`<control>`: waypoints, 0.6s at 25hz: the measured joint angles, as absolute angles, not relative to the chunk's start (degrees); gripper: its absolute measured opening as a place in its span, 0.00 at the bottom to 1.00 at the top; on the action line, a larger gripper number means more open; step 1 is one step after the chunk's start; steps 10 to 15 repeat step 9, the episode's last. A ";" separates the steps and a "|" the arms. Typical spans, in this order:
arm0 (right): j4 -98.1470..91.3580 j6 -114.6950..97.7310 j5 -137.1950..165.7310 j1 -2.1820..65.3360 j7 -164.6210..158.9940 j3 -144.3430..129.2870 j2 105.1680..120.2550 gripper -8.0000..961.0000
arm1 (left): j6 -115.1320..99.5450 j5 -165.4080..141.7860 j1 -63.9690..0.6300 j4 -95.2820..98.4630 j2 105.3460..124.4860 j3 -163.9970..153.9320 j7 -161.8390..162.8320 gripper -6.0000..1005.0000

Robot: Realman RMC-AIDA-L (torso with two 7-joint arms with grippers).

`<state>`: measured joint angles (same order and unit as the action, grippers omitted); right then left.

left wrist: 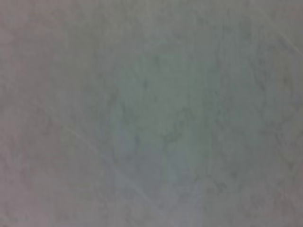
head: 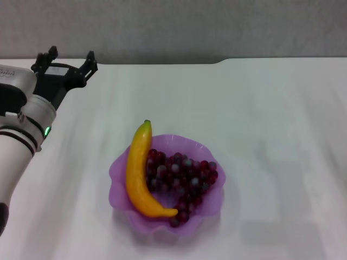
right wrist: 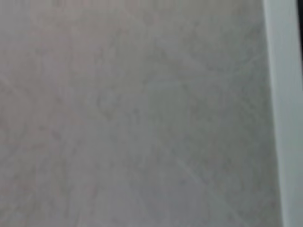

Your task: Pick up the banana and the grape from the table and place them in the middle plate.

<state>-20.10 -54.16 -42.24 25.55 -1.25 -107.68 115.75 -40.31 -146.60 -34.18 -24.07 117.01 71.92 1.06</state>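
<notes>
The purple scalloped middle plate (head: 209, 149) stands on the white table (head: 260, 119) at the front centre. The yellow banana (head: 137, 170) lies in its left half, dark tip over the far rim. The bunch of dark red grapes (head: 184, 177) lies in the plate beside the banana, touching it. My left gripper (head: 70, 58) is open and empty, raised at the far left of the table, well away from the plate. My right gripper is out of view. Both wrist views show only a bare grey-white surface.
A grey wall runs behind the table's far edge (head: 217, 60). A pale edge strip (right wrist: 284, 113) shows at one side of the right wrist view.
</notes>
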 joint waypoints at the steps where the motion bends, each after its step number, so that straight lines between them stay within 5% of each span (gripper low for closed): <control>1: -20.11 -54.16 -42.24 25.55 -1.25 -107.68 115.75 0.91 | -40.89 -146.57 -34.35 -23.58 117.01 72.04 1.09 0.90; 15: -17.68 -56.75 -43.86 26.33 -1.57 -108.07 115.82 0.91 | -42.64 -143.75 -37.24 -18.34 116.98 72.19 1.33 0.90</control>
